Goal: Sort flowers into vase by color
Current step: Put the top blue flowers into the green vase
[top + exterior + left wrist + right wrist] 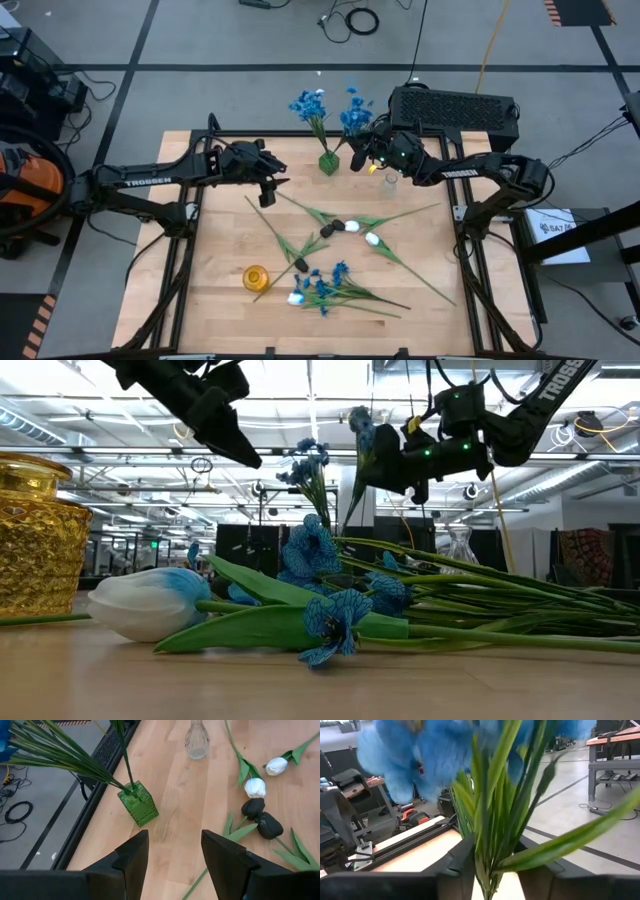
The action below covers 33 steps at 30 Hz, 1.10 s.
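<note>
we are holding a blue flower [355, 112] over the green vase [328, 162] with the right gripper [372, 152], its jaws loosely around the light, springy stem, best pinched low, while the left gripper [272, 187] is hovering nearby, jaws apart.

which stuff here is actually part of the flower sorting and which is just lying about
Part of the job:
- blue flowers in the green vase, by the right gripper
- loose flowers on the table
- white tulips and dark tulips
- clear vase, yellow vase
- left gripper, open, hovering

Lying about:
- black box behind the table
- floor cables
</note>
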Available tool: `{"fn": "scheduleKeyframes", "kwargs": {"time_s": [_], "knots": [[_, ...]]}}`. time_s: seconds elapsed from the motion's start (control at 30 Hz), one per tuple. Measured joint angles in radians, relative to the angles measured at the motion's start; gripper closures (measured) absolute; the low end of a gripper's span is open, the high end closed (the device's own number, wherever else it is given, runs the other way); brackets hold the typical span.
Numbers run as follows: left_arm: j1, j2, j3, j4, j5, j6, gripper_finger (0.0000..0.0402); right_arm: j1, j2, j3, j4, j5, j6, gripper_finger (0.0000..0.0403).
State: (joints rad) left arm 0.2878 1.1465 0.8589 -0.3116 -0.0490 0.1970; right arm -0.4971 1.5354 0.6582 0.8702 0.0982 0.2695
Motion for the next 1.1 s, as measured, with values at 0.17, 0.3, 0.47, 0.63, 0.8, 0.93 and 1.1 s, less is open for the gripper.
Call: {"fn": "scheduleKeyframes", "kwargs": {"time_s": [0.17, 0.3, 0.47, 0.63, 0.8, 0.93, 1.1], "knots": [[0.0, 0.0, 0.0, 0.015, 0.0, 0.001, 0.0212, 0.001, 0.028, 0.0, 0.003, 0.0, 0.002, 0.0245], [0.0, 0.0, 0.0, 0.018, 0.0, 0.008, 0.0212, 0.001, 0.06, 0.021, 0.013, -0.035, 0.003, 0.0225], [0.0, 0.0, 0.0, 0.02, 0.0, 0.02, 0.0212, 0.003, 0.119, 0.102, -0.054, -0.101, 0.006, 0.0195], [0.0, 0.0, 0.0, 0.019, 0.0, 0.021, 0.0212, 0.001, 0.106, 0.188, -0.277, -0.097, -0.038, 0.0157], [0.0, 0.0, 0.0, 0.018, 0.0, 0.028, 0.0212, -0.017, 0.065, 0.238, -0.435, -0.104, -0.085, 0.0118], [0.0, 0.0, 0.0, 0.018, 0.0, 0.027, 0.0212, -0.02, 0.022, 0.266, -0.55, -0.13, -0.097, 0.0093], [0.0, 0.0, 0.0, 0.018, 0.0, 0.021, 0.0212, -0.018, -0.013, 0.272, -0.697, -0.162, -0.106, 0.0075]]}}
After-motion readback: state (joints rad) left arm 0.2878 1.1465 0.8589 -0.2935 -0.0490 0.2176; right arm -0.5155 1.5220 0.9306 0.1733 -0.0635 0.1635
